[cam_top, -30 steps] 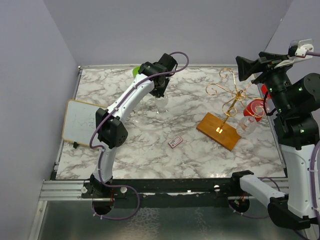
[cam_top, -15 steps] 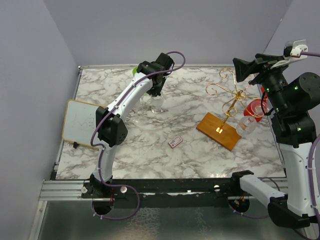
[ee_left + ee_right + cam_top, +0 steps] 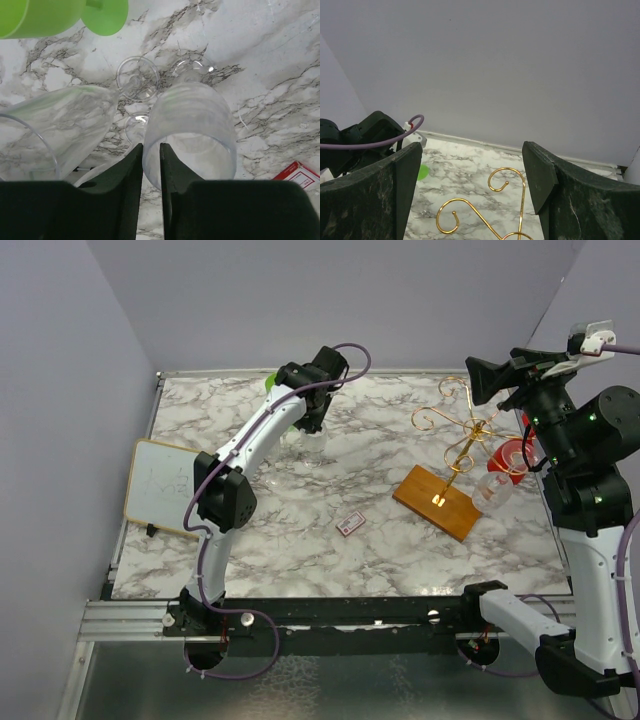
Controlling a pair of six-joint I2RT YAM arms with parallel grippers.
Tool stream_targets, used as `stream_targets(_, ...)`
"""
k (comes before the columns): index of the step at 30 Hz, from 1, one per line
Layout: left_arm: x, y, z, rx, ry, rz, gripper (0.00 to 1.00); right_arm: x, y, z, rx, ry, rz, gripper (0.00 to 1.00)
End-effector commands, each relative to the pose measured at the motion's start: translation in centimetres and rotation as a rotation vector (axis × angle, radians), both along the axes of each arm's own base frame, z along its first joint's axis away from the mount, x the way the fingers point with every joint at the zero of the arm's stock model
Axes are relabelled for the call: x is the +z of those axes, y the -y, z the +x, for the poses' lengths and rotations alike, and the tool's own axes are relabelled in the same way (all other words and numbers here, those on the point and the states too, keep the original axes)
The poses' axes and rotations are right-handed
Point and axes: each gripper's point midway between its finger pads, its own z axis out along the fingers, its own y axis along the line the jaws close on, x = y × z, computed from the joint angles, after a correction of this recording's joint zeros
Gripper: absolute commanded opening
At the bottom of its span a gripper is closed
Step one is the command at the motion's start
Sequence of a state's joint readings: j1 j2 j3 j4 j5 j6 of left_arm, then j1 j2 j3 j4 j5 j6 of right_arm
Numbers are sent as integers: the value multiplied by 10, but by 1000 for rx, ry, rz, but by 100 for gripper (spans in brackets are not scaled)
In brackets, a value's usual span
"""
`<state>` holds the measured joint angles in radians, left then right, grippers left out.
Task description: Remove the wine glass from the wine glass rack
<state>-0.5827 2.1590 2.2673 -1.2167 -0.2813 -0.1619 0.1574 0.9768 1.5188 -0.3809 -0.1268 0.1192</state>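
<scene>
A clear wine glass (image 3: 192,127) stands upright on the marble at the back left. My left gripper (image 3: 151,150) straddles its near rim, one finger outside and one inside the bowl. The jaws stand slightly open and the rim wall lies against the outer finger. In the top view this gripper (image 3: 312,425) points down onto the glass (image 3: 312,447). The gold wire wine glass rack (image 3: 462,428) stands on its brown wooden base (image 3: 438,502) at the right, and another clear glass (image 3: 495,490) hangs beside it. My right gripper (image 3: 482,380) hovers open above the rack's curls (image 3: 492,197).
A second clear glass (image 3: 60,125) stands upright just left of the first one. A green glass (image 3: 50,12) stands behind it. A whiteboard (image 3: 165,485) rests at the table's left edge. A small red card (image 3: 350,524) lies mid-table, and a red object (image 3: 515,455) sits by the rack.
My left arm shifted slightly left and set the clear glass on the marble, and its jaws have eased apart a little. The right arm nudged left, then stayed still.
</scene>
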Motion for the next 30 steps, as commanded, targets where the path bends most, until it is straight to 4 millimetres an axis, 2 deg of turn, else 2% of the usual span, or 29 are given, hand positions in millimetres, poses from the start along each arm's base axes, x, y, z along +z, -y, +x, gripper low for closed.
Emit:
stream_targets(1,19,-2,8,17,59,-7,25,8,-5,-7,31,33,4,82)
stream_targets(8,47,-5,9,26,129,-36,37,6,-6,-9,38,25,3,82)
stream_targets(12,67,-3,6,21,165,-77,40,1,-6,-10,36,7,-2,82)
stream_targets(21,121,4,-10,-45,262,-196,53,-11,1,-16,7,-53,-21,82)
stream_targets(26,153,10,-29,-116,319,-294,59,-27,9,-25,-27,-124,-47,82)
stream_targets(29,162,32,-54,-212,324,-420,65,-40,16,-30,-62,-195,-66,82)
stream_targets(30,170,40,-68,-255,338,-484,67,-44,18,-33,-69,-216,-76,82)
